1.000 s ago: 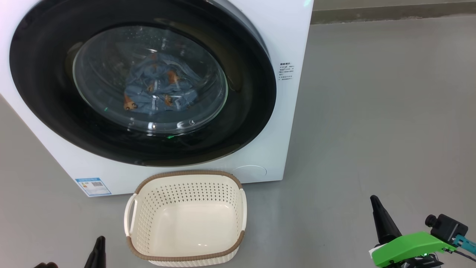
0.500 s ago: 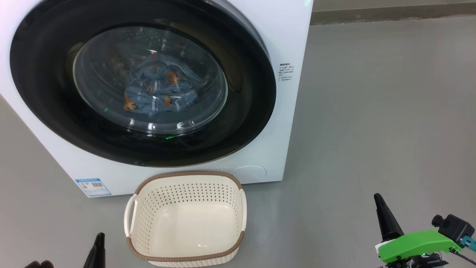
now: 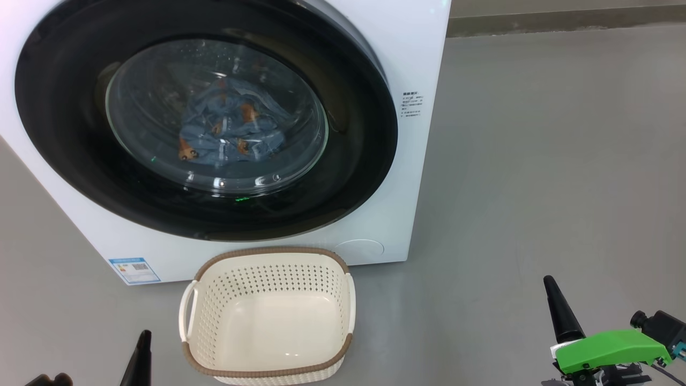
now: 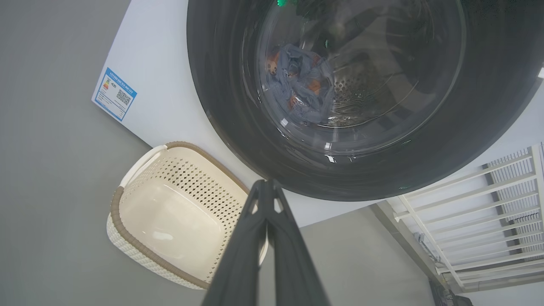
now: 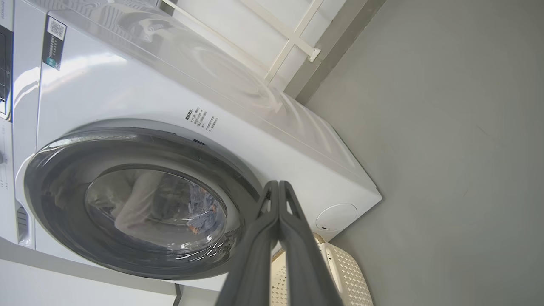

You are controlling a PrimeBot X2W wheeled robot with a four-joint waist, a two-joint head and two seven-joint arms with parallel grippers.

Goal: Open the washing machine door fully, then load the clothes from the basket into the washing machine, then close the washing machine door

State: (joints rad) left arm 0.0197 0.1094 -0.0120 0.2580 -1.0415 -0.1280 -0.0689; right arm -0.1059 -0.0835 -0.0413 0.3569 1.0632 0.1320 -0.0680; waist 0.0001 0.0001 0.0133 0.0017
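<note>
The door [image 3: 353,134] of the washing machine [image 3: 418,53] looks shut against the front. The blue printed clothes [image 3: 228,134] lie heaped inside, visible through it, and the basket [image 3: 268,251] on the floor [image 3: 536,161] just in front holds nothing. By my reckoning all three steps are done, and the next move calls only for keeping both arms clear. The left gripper [image 3: 144,335] hangs low beside the basket's left side, fingers pressed together on nothing. The right gripper [image 3: 547,281], clenched and empty too, points up well off to the right.
</note>
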